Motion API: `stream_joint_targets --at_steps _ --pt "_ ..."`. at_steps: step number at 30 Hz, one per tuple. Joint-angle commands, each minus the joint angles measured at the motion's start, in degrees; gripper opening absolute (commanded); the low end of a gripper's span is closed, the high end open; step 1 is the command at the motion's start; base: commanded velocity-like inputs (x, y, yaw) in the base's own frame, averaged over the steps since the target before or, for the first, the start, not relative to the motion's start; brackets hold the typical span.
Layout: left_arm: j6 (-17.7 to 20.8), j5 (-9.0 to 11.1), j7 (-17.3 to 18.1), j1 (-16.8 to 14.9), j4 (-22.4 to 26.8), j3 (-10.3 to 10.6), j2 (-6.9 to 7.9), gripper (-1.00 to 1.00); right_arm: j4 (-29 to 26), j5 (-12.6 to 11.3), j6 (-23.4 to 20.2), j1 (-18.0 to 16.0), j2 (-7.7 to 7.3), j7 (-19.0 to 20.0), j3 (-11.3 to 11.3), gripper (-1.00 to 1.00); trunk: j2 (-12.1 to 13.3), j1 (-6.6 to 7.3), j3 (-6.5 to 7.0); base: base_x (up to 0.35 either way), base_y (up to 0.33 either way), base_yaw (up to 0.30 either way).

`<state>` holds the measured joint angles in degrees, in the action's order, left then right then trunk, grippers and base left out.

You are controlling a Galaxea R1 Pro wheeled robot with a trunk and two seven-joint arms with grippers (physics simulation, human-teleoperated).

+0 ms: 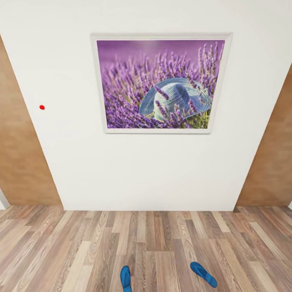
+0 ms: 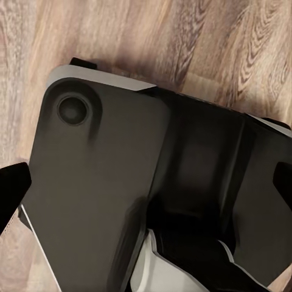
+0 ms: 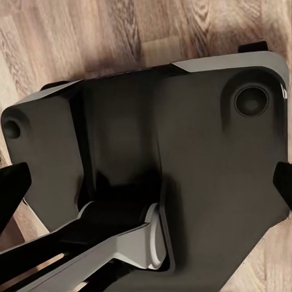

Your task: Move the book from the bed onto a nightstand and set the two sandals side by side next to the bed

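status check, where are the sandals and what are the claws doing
Both claws over the robot base, nothing held; open or shut unclear. Two blue sandals on wood floor, apart, not side by side. White wall with lavender picture ahead.

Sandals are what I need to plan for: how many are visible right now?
2. One sandal lies on the wood floor near the head view's bottom centre, cut off by the frame; the other sandal lies apart, to its right.

Home interior: framed lavender picture [image 1: 161, 83] on white wall [image 1: 121, 170], wood-plank floor [image 1: 81, 247], blue sandals [image 1: 203, 274].

Dark grey base plate [image 2: 97, 194]; pale grey edging.
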<state>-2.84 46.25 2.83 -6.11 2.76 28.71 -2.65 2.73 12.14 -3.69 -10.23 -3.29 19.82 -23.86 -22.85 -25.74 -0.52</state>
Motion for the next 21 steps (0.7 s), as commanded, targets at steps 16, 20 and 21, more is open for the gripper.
stream_joint_targets --at_steps 16,20,21 --pt "-0.2 0.6 0.2 0.0 -0.1 0.5 0.01 1.0 0.1 0.1 -0.1 -0.1 -0.06 0.2 -0.7 1.0 -0.1 -0.04 -0.05 0.152 0.197 -0.162" --pt "-0.2 0.6 0.2 0.0 -0.1 0.5 0.01 1.0 0.1 0.3 -0.1 -0.1 0.0 0.2 -0.6 1.0 -0.1 -0.04 -0.07 0.032 0.244 -0.174" --pt "-0.2 0.6 0.2 0.0 -0.1 0.5 0.01 1.0 0.1 0.4 -0.1 -0.1 0.01 0.1 -0.5 1.0 -0.1 -0.04 -0.08 0.015 0.23 -0.088"
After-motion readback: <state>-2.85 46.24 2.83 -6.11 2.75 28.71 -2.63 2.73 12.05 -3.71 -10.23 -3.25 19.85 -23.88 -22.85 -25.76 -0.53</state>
